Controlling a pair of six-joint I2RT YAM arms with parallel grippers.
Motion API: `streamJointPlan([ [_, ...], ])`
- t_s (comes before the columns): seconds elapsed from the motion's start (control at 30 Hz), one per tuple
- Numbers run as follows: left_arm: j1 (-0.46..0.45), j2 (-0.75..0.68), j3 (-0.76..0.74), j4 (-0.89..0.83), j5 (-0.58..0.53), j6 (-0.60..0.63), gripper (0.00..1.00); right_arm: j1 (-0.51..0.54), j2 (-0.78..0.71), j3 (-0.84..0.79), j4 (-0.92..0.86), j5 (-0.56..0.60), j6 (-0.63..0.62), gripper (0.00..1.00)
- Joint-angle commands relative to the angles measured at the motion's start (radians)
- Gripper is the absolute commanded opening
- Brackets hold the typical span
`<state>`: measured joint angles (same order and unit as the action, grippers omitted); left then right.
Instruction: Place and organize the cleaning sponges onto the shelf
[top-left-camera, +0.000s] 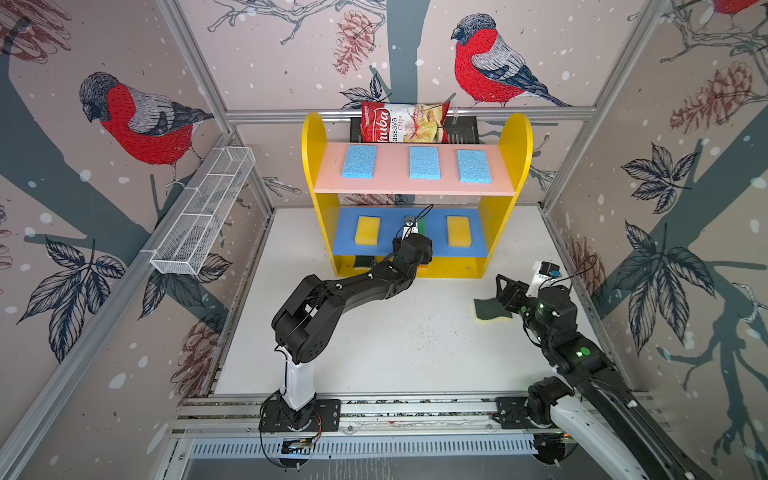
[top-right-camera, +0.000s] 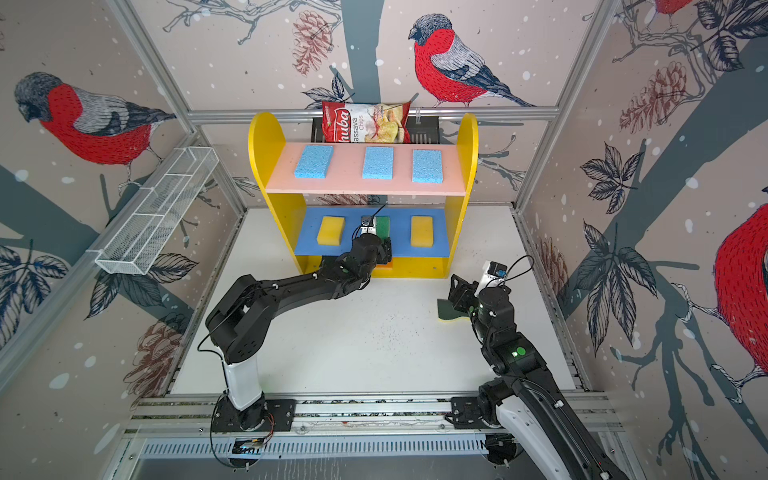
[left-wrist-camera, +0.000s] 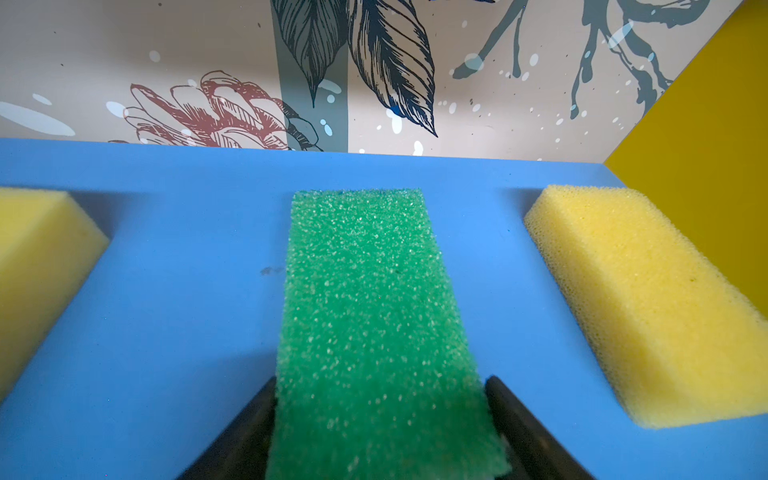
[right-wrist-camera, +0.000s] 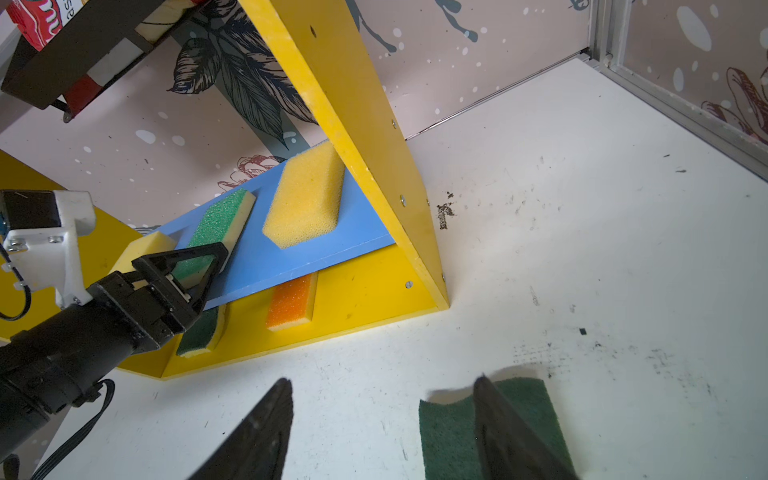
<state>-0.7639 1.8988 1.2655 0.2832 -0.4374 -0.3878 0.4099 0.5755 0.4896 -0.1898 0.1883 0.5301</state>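
The left fingers (left-wrist-camera: 245, 432) sat close against both sides of the green sponge (left-wrist-camera: 365, 311), which lay on the blue board (left-wrist-camera: 166, 249) of the shelf (top-left-camera: 515, 141) between two yellow sponges (left-wrist-camera: 648, 299). Whether they pinched it or merely flanked it, I couldn't tell. The right fingers (right-wrist-camera: 257, 436) were spread wide well above the table (right-wrist-camera: 582, 249), one of them over a dark green sponge (right-wrist-camera: 446, 436) lying there.

In both top views the red chips bag (top-left-camera: 404, 123) behind the shelf (top-left-camera: 312, 158) is showing large white letters reading "huba", with smaller lettering beside them reading "assava Chips". In the right wrist view the bag's corner (right-wrist-camera: 33, 20) is showing only unreadable letter fragments.
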Motion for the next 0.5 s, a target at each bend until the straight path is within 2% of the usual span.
streamJointPlan([
  [0.0, -0.003, 0.009, -0.005, -0.104, 0.049, -0.021, 0.84, -0.002, -0.003, 0.0, 0.007, 0.0, 0.011, 0.69],
  [0.47, -0.003, -0.055, -0.038, -0.089, 0.081, -0.02, 0.92, -0.002, -0.01, -0.005, 0.002, -0.012, 0.016, 0.69],
])
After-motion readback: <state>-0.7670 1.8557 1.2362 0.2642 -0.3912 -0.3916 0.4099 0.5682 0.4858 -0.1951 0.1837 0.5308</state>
